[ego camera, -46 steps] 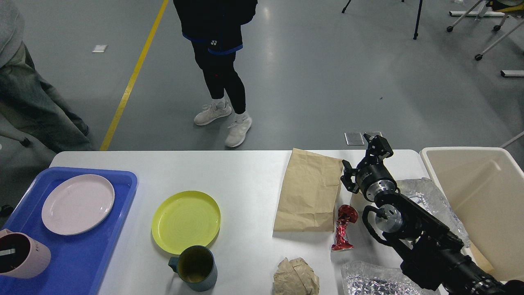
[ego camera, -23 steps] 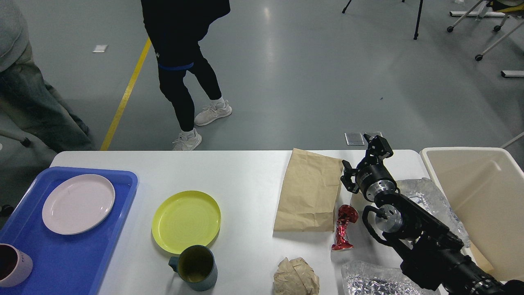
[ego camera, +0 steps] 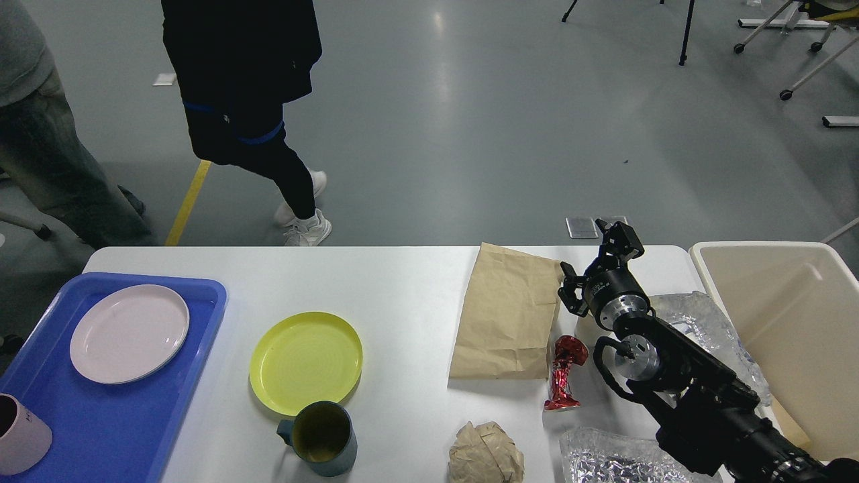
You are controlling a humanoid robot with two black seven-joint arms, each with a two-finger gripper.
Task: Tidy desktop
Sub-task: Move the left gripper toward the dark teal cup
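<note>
Across the lower half of the frame lies the desktop (ego camera: 402, 282), a white tabletop whose far edge runs along the middle of the frame, with grey floor beyond it. At lower right the right arm comes in from the corner and ends in the right gripper (ego camera: 599, 261), which is raised above the table's far right part, just right of a flat brown paper bag (ego camera: 507, 314); its two fingers stand spread apart with nothing between them. The left gripper does not show. Just right of the bag's lower right corner a crumpled red foil wrapper (ego camera: 562, 373) lies on the white surface, touching or nearly touching the bag's edge. A crumpled ball of brown paper (ego camera: 485, 453) sits at the bottom edge, centre right, and beside it to the right is a piece of clear crinkled plastic (ego camera: 617, 459), partly under the arm. Another clear plastic piece (ego camera: 698, 320) lies behind the arm, next to the beige bin (ego camera: 792, 322) at the right edge. At centre left a yellow plate (ego camera: 305, 362) rests on the table, with a dark teal mug (ego camera: 322, 439) just below it, overlapping its rim in view. At lower left a blue tray (ego camera: 127, 429) holds a pale pink plate (ego camera: 129, 333) and a pink cup (ego camera: 20, 433) cut by the frame's edge. Two people stand on the floor at upper left.
</note>
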